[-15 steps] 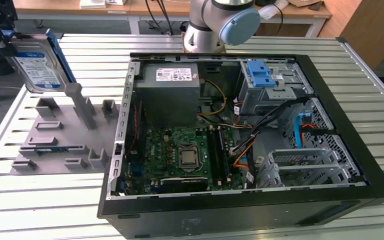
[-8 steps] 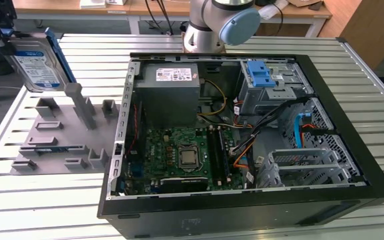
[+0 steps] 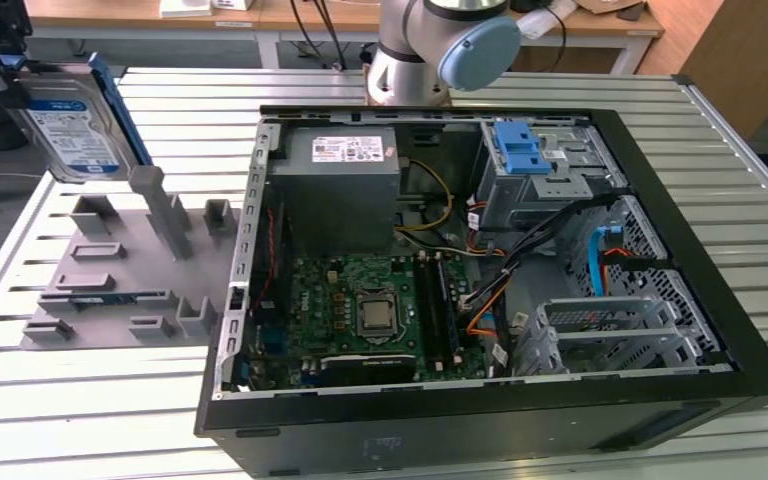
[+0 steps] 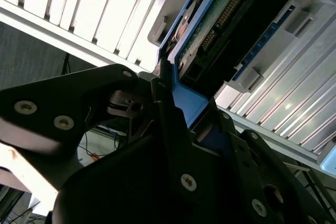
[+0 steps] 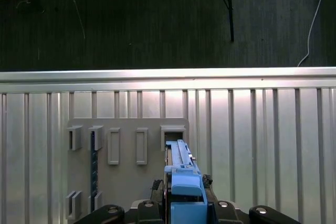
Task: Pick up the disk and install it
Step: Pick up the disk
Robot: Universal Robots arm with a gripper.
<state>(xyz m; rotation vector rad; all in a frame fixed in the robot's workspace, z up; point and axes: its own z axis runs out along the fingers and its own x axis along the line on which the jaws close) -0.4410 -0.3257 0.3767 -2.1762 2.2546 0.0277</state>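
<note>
The fingers are closed on the blue rail frame of the disk, one on each side of it, and in the second wrist view one finger presses against this blue frame. In the exterior view the disk stands on its edge with the long axis almost vertical, a little tilted. Its flat face with the blue-and-white label looks toward the camera, and a blue rail runs along its side at the exterior view's right. The print on the label is too small to read.

The disk hangs over the far end of the grey holder on the bench. Whether its lower end touches the holder cannot be told. A thin strip sits in one slot of the holder.

Beside the holder lies the open computer case. Inside are a grey power-supply box with a white sticker, a green board, cables and a blue latch.
</note>
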